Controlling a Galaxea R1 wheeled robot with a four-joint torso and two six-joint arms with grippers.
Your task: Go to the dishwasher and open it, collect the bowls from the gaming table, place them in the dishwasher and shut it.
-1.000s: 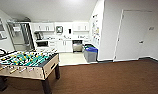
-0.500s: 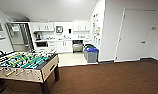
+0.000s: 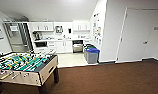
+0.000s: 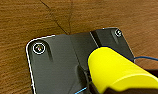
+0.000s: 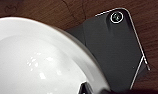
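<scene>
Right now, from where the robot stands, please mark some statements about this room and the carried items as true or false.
1. A table-football table with a green field stands at the left of the head view. True.
2. The floor near the robot is white tile. False: it is brown carpet; the pale floor lies farther off, in the kitchen.
3. A grey bin with a blue lid stands by the white wall. True.
4. The right wrist view has a red cup close to the camera. False: it is a glossy white bowl.
5. The left wrist view has a yellow rounded object close to the camera. True.
</scene>
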